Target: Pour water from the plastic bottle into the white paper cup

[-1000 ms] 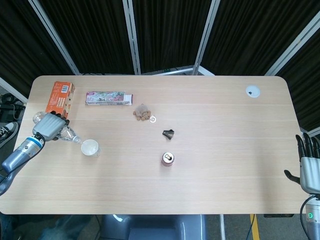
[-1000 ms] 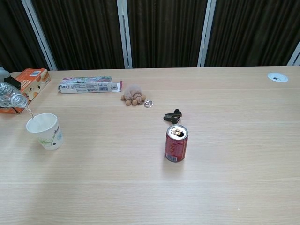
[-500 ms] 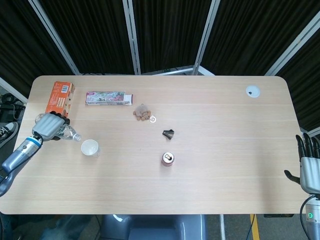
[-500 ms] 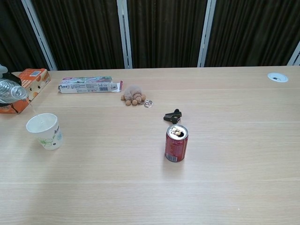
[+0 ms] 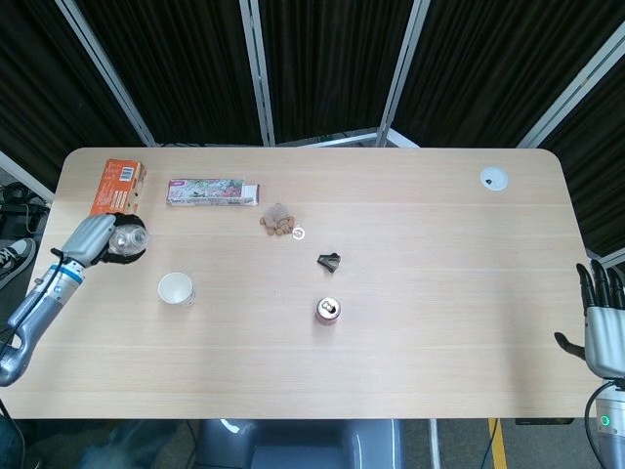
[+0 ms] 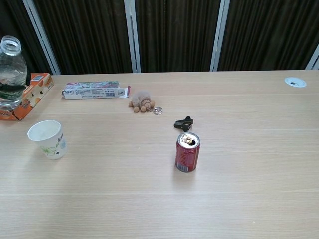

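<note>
Clear ribbed plastic bottle (image 6: 11, 69) upright in left hand (image 5: 90, 239), beside conical white paper cup (image 6: 47, 139)

The pale wood-grain surface (image 5: 439, 293) carried a white paper cup (image 5: 176, 289) near its left edge, an orange cardboard box (image 5: 117, 186) and a flat printed carton (image 5: 212, 191) far left, and a brown plush toy (image 5: 278, 220), a black clip (image 5: 329, 261) and a red drink can (image 5: 328, 311) around the middle.
</note>
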You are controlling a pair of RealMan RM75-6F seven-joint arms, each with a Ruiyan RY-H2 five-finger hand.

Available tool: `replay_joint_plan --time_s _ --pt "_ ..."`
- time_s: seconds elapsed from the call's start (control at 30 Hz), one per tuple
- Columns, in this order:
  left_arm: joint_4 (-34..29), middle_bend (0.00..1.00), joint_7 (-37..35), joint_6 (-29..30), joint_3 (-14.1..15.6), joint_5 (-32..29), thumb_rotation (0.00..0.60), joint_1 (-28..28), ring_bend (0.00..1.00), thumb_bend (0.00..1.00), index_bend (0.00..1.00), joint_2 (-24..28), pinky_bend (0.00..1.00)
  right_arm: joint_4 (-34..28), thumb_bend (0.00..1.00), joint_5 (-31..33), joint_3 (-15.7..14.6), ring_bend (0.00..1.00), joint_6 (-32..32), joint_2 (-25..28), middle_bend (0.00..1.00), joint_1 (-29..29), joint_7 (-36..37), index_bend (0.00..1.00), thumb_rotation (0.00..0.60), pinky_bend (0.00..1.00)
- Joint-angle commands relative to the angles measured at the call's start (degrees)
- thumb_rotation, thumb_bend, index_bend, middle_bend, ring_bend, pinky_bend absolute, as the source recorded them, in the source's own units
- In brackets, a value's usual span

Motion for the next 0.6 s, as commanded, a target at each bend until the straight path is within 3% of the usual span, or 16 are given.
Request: replay_joint_plan --time_s 0.03,0.4,0.6 --pt "-9.5 0.47 -8.4 0.3 -4.0 -2.8 0.600 -1.4 0.37 0.35 0.56 2.4 0.36 0.0 0.00 0.0 0.0 0.00 0.0 0.0 0.00 0.0 0.0 0.00 0.600 0.00" --pt "-24.6 0.47 -5.1 -3.0 -10.4 -7.6 0.600 -5.6 0.37 0.35 0.57 0.3 0.36 0.3 0.00 0.8 0.2 0.00 -0.5 0.1 0.00 0.1 0.5 0.00 0.600 0.00" --pt "-27.3 0.47 -1.5 -5.1 -10.8 -9.3 0.600 -6.5 0.37 0.35 0.57 -3.1 0.36 0.4 0.00 1.0 0.3 0.00 -0.5 0.2 0.00 0.0 0.6 0.00 0.600 0.00"
